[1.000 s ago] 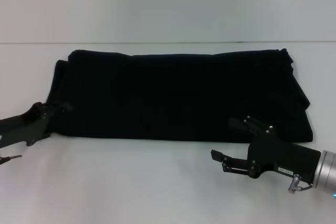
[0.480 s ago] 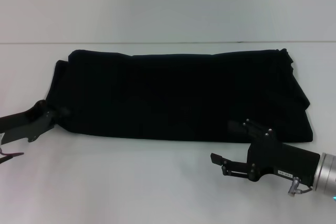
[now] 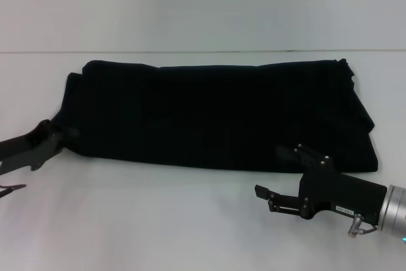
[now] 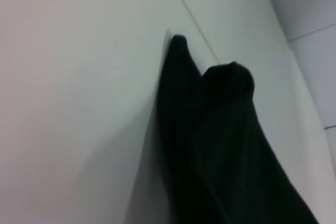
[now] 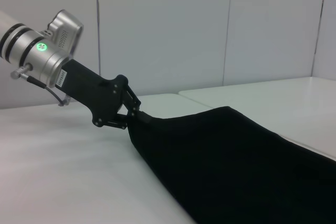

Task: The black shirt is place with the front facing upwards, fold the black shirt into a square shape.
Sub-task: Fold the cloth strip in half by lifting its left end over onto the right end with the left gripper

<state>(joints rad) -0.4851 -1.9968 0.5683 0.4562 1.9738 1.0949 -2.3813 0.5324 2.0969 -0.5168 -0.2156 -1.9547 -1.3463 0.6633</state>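
The black shirt (image 3: 216,112) lies folded into a long horizontal band across the white table, with no print showing. My left gripper (image 3: 56,136) is at the band's near left corner and is shut on the cloth there. The right wrist view shows this left gripper (image 5: 132,115) pinching the corner of the shirt (image 5: 236,161) slightly off the table. In the left wrist view the shirt (image 4: 220,145) is a dark bunched fold. My right gripper (image 3: 280,171) stands open at the shirt's near right edge, one finger over the hem and the other on bare table.
The white table (image 3: 158,220) runs in front of the shirt, and a seam in its top passes just behind it. Beyond the table is a pale panelled wall (image 5: 210,24).
The left gripper has closed on the shirt's near left corner. The right gripper held still.
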